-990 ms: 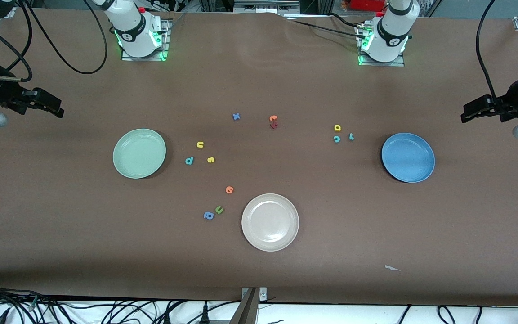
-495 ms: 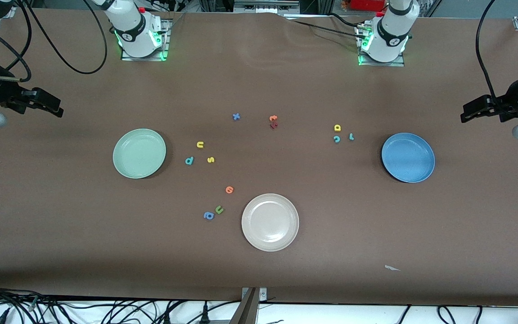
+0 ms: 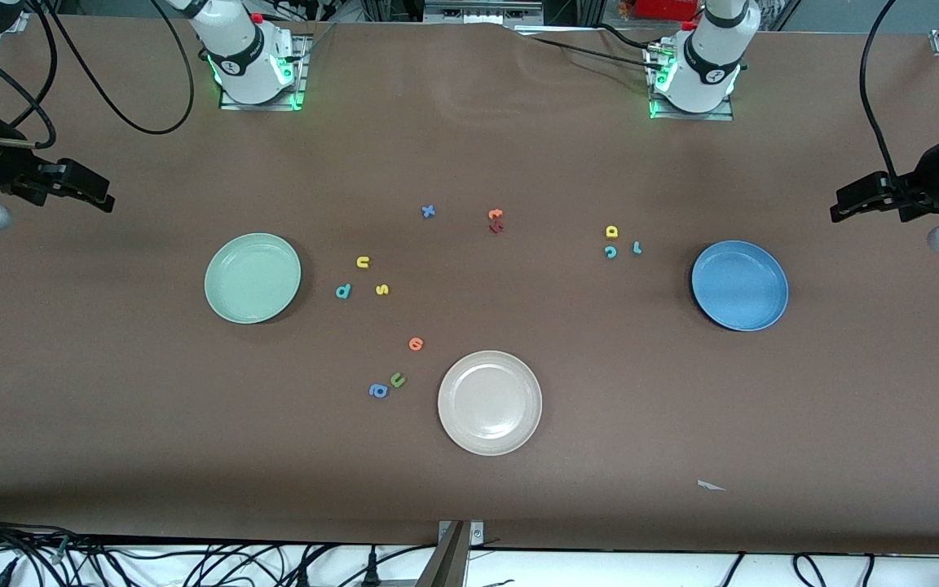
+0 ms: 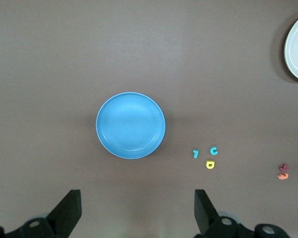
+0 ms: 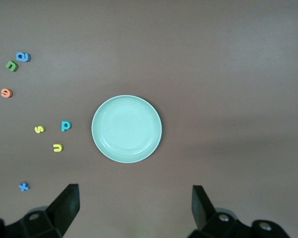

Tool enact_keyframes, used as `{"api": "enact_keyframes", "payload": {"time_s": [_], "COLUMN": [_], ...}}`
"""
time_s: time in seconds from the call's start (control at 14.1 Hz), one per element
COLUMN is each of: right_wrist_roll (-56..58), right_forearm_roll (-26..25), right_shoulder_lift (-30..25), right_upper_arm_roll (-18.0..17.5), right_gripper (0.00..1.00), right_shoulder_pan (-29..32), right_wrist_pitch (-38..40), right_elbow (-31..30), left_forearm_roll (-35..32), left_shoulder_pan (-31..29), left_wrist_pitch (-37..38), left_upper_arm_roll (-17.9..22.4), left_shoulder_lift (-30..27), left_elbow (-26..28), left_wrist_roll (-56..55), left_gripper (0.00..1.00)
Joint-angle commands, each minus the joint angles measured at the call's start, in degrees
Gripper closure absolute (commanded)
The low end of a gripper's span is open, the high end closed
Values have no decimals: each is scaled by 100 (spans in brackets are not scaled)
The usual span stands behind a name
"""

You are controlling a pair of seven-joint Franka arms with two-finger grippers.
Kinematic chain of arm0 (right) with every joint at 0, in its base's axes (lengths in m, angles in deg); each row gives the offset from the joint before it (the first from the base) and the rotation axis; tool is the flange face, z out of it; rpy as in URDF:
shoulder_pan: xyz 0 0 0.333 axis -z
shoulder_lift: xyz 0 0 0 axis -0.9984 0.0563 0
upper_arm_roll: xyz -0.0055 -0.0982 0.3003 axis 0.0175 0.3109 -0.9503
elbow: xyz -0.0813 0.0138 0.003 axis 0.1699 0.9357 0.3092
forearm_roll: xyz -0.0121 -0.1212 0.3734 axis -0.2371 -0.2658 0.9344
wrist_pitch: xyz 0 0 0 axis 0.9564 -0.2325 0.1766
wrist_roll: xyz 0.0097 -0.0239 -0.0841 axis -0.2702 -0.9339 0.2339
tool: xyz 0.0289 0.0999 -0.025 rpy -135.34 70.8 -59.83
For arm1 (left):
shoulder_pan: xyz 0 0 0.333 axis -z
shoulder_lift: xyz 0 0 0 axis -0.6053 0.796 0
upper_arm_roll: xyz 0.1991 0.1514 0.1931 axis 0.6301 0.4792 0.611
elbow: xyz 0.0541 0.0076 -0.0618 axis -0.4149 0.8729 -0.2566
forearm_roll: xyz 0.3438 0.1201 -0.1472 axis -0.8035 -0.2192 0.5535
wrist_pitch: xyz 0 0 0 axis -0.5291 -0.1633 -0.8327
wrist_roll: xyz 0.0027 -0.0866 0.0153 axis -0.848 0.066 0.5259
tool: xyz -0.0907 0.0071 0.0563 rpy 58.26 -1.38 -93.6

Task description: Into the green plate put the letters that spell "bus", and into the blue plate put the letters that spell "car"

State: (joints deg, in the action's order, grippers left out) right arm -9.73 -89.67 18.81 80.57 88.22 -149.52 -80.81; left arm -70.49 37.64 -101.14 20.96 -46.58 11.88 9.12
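Observation:
The green plate lies toward the right arm's end, with the teal b, yellow u and yellow s beside it on the table. The blue plate lies toward the left arm's end, and the yellow a, teal c and teal r sit close by. My right gripper hangs open over bare table at its end, holding nothing. My left gripper hangs open and empty over bare table at its own end. Both plates hold nothing.
A beige-white plate sits nearest the front camera. Near it lie an orange letter, a green u and a blue letter. A blue x and an orange and a red letter lie mid-table.
The left gripper has edged very slightly toward the table's middle. Nothing else has moved.

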Motion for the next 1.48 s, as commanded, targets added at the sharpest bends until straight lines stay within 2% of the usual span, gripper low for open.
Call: {"api": "enact_keyframes", "payload": {"time_s": [0.0, 1.2, 1.41], "right_wrist_roll": [-50, -50, -41], "right_forearm_roll": [-21, -30, -39], "right_shoulder_lift": [12, 12, 47], "right_upper_arm_roll": [-36, -36, -36], "right_gripper": [0, 0, 0], "right_shoulder_pan": [48, 48, 57], "right_wrist_pitch": [105, 105, 79], "right_elbow": [64, 64, 56], "left_forearm_roll": [108, 126, 371], "left_shoulder_pan": [-22, 40, 5], "left_wrist_pitch": [53, 35, 35], "left_upper_arm_roll": [7, -2, -2], "left_shoulder_lift": [-4, 92, 101], "left_elbow": [10, 72, 107], "left_wrist_roll": [58, 40, 22], "left_gripper": [0, 0, 0]}}
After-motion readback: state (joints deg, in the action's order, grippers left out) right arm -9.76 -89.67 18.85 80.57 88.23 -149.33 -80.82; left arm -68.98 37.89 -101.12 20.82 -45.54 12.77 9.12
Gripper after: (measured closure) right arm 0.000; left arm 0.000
